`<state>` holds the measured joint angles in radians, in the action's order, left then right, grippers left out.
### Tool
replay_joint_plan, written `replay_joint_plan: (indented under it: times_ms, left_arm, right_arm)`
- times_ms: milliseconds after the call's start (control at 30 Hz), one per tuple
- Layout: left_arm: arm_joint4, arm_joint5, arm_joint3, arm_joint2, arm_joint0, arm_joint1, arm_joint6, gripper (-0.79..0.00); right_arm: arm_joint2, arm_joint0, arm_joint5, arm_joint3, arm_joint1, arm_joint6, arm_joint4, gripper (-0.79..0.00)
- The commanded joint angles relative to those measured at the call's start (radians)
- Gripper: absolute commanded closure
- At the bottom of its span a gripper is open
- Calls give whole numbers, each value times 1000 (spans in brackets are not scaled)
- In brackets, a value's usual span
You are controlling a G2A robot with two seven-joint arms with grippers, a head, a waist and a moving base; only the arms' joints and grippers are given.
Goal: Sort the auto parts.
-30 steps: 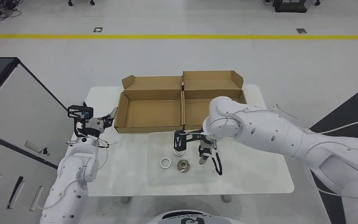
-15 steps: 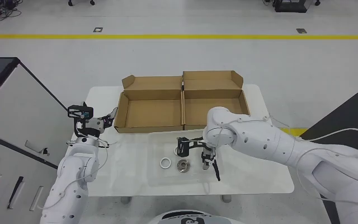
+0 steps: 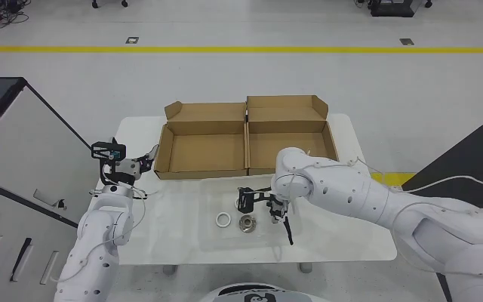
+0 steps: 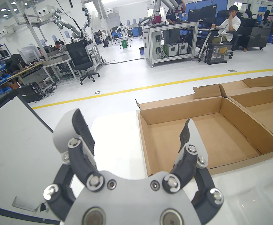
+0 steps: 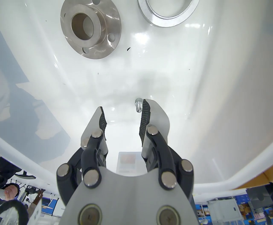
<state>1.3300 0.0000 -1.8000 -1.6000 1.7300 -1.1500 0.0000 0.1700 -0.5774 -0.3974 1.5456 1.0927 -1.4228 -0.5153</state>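
Note:
A metal flange (image 5: 90, 28) (image 3: 246, 223) and a silver ring (image 5: 168, 10) (image 3: 223, 220) lie side by side in a see-through tray on the white table (image 3: 339, 226). A small bolt (image 5: 138, 104) lies in the tray right against the tip of one finger of my right gripper (image 5: 123, 105) (image 3: 270, 217). That gripper is open, low over the table just right of the flange, with nothing held. My left gripper (image 4: 132, 118) (image 3: 143, 161) hangs open and empty at the table's left edge, beside the left cardboard box (image 4: 213, 132).
Two open, empty cardboard boxes (image 3: 204, 155) (image 3: 290, 151) stand side by side along the back of the table. A grey panel (image 3: 38, 158) stands left of the table. Bare tabletop stretches right of the parts.
My right gripper has shifted a little toward the table's front and come down beside the flange, its fingers now at the bolt. The left arm has stayed still.

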Motion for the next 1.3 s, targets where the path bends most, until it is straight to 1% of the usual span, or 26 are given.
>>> replay_joint_plan:
  times_ms: [0, 367, 1033, 1067, 1100, 1133, 1267]
  left_arm:
    - [0, 0, 0, 0, 0, 0, 0, -785]
    - [0, 0, 0, 0, 0, 0, 0, -785]
    - [0, 0, 0, 0, 0, 0, 0, -785]
    - [0, 0, 0, 0, 0, 0, 0, -785]
    - [0, 0, 0, 0, 0, 0, 0, -785]
    - [0, 0, 0, 0, 0, 0, 0, -785]
    - [0, 0, 0, 0, 0, 0, 0, -785]
  right_arm:
    - [0, -1, 1, -4, 3, -1, -3, -354]
    - [0, -4, -3, -37, 19, 3, -16, -277]
    - [0, -7, -21, -96, 45, 21, -29, -182]
    - [0, -8, -22, -99, 46, 22, -30, -148]
    - [0, -9, -22, -101, 47, 22, -31, -95]
    - [0, -9, -22, -104, 48, 22, -30, 0]
    - [0, -8, -20, -111, 52, 20, -25, 0]
